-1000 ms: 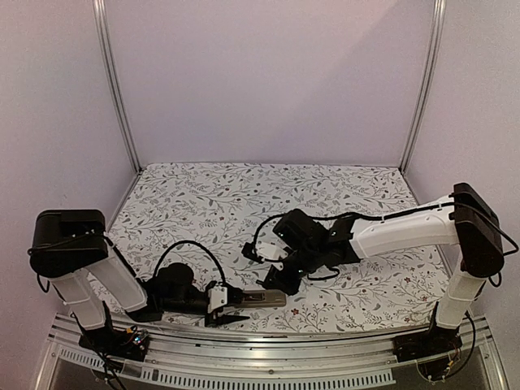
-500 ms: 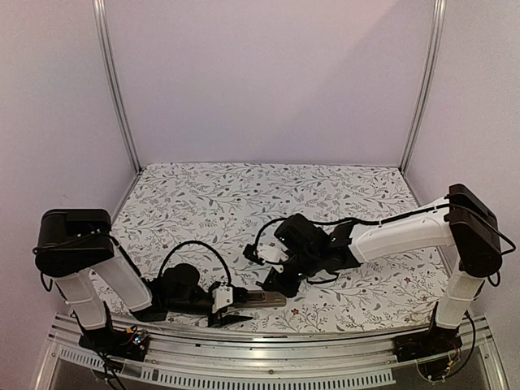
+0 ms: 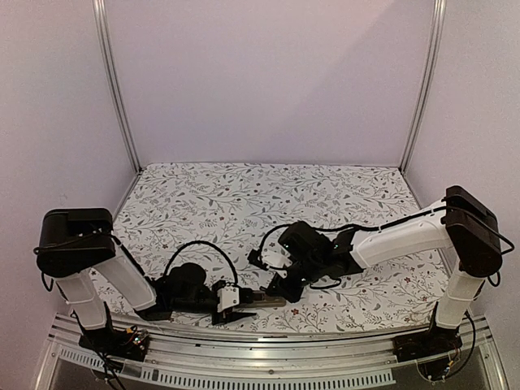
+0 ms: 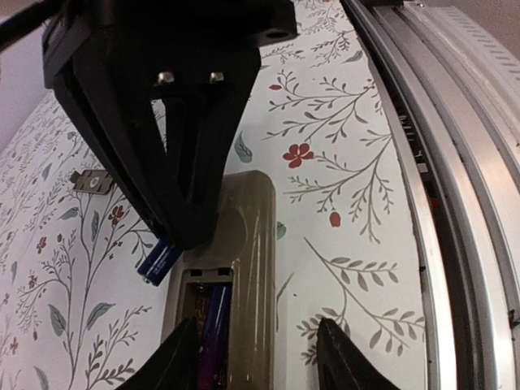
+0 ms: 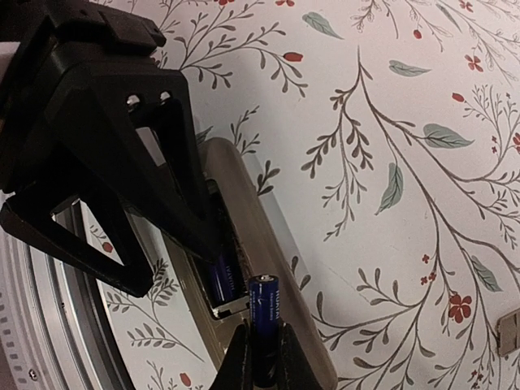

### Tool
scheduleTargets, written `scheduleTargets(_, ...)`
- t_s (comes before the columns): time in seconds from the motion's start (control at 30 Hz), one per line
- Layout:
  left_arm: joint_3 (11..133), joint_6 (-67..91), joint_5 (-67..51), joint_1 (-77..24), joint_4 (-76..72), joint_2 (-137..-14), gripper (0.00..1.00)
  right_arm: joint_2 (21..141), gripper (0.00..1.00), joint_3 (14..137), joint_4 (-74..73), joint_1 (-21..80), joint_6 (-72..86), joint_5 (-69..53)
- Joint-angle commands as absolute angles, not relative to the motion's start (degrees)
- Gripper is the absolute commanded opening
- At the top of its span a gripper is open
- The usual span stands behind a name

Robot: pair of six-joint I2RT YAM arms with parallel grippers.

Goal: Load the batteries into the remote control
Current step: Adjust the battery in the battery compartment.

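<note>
Operator: Cloth and arms first, please.
Observer: Flowered cloth [image 3: 244, 195] covers the table; a metal rail [image 4: 455, 203] runs along its near edge, off to one side of the left gripper [image 4: 257, 361]. The left arm [image 3: 122, 276] lies low along that edge, and the right arm [image 3: 398, 236] reaches in from the other side, so the two grippers face each other.
Operator: Where is the remote?
Observer: The remote [image 4: 252, 244] lies back up on the cloth, between the left fingers [image 4: 175, 361] and running out beyond their tips. Those jaws are spread: one finger sits at the remote's edge, the other stands apart from it on the rail side.
Operator: And the right gripper?
Observer: The right gripper [image 5: 266, 357] is pressed onto a battery [image 5: 264, 309], pinching one end so the other sticks out past the fingertips.
Operator: How near is that battery to the recess?
Observer: Just beside the end of the recess [image 4: 195, 305] that lies farthest from the left fingertips. Whether it touches the remote I cannot tell.
Operator: The other battery?
Observer: The other battery [image 5: 223, 276] lies inside the recess, lengthwise, between the left fingers' tips and just ahead of the right fingertips.
Operator: Anything smaller?
Observer: A small metal tab [image 4: 89, 180] lies flat on the cloth, off to one side of the right gripper and apart from the remote.
</note>
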State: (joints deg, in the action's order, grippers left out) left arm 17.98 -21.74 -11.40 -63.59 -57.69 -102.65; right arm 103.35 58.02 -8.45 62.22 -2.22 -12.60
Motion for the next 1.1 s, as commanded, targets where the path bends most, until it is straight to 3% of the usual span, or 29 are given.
scheduleTargets(0.0, 18.2, -22.1, -11.9, -64.9, -52.5, -103.8, 0.48, 102.1, 0.0, 57.4, -6.8, 62.0, -1.5, -13.2)
scheduleTargets(0.23, 18.2, -23.4, -11.4, -65.0, -51.7, -103.7, 0.23, 101.6, 0.0, 57.8, -6.0, 62.0, -1.1, -13.5)
scheduleTargets(0.47, 17.7, -25.0, -10.9, -64.9, -51.6, -103.4, 0.15, 105.5, 0.0, 58.6, 2.2, 62.6, 3.1, -17.7)
scheduleTargets(1.07, 16.4, -28.2, -12.7, -64.6, -53.0, -103.4, 0.11, 112.9, 0.0, 58.8, 4.0, 63.3, 1.0, -19.6)
